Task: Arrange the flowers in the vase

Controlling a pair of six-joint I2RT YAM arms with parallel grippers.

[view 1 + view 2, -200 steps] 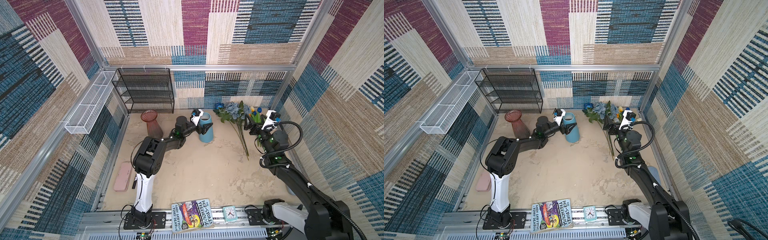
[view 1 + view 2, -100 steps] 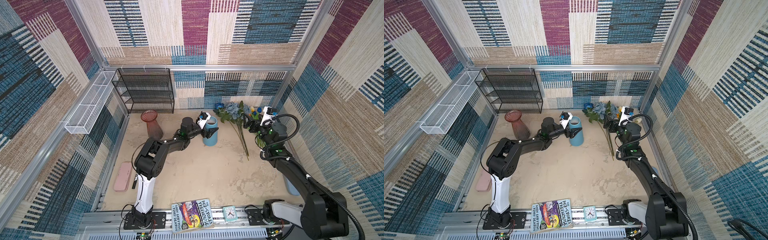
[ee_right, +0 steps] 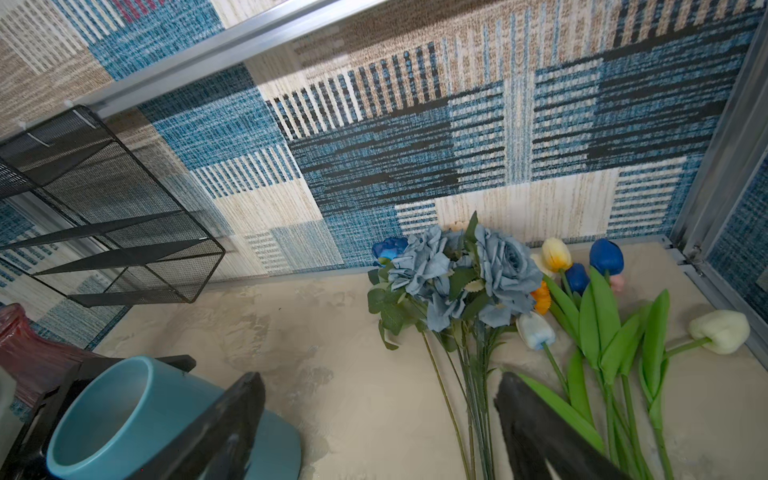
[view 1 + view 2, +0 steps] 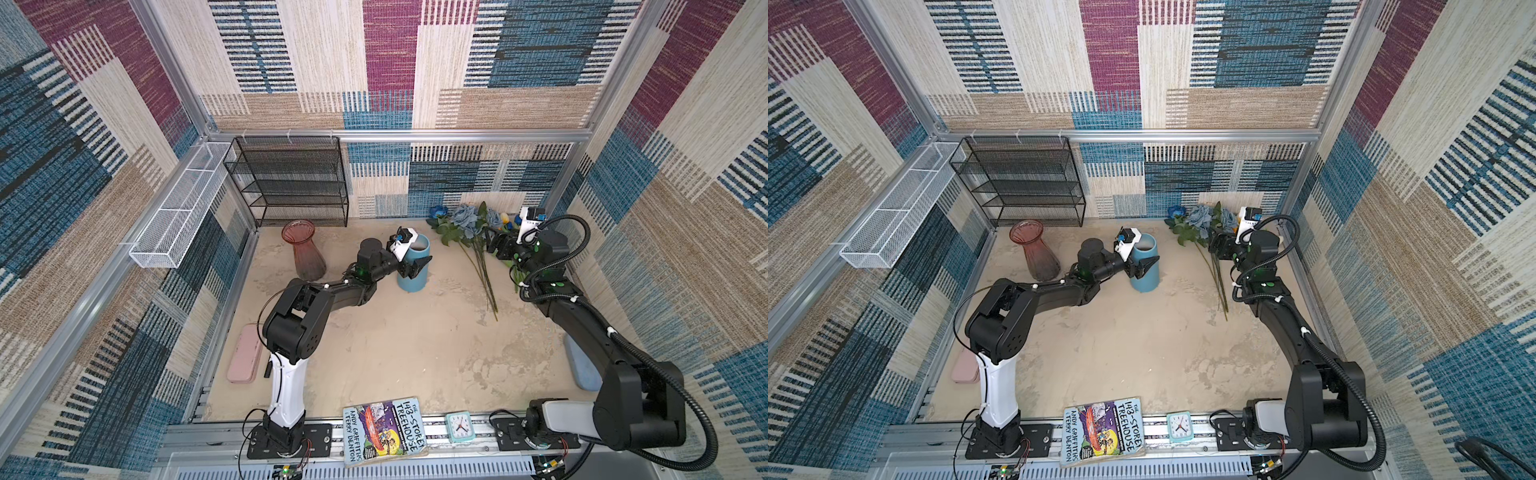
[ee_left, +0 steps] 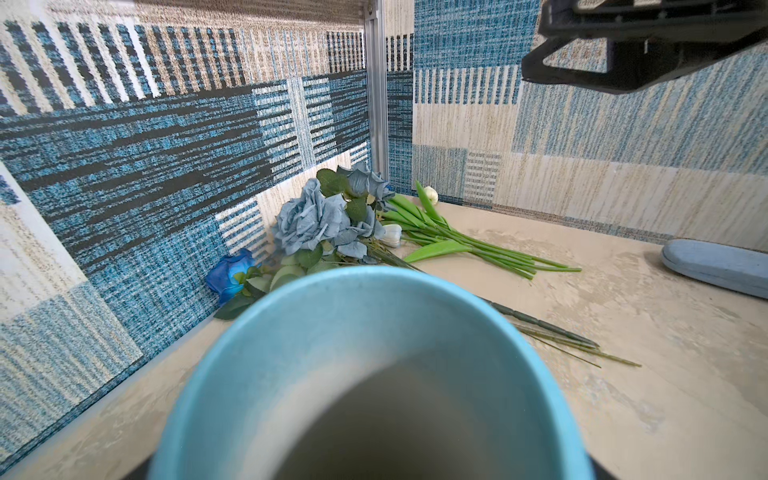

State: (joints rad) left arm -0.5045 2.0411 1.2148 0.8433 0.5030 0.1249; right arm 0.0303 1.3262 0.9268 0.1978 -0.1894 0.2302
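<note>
Rate progress as barely begun: 0 stems placed.

Find all the flowers (image 4: 469, 224) lying flat on the worktop (image 4: 395, 332) against the back wall, near the right corner, well apart from the pink vase.

Check the blue vase (image 4: 413, 280): empty inside, judging by the left wrist view down past its rim, and clamped between the fingers of the left gripper (image 4: 412, 259). Cannot tell whether its base rests on the worktop or hangs just above.

Check the pink vase (image 4: 305, 253): upright beside the black rack (image 4: 291, 183), no stems showing.

Read the right gripper (image 3: 380, 376) as open: fingers (image 3: 540, 424) spread wide, poised over the long stems (image 3: 469, 395), gripping nothing.

Treat everything as left to do: pick each stem, carry across, insert into the blue vase.
</note>
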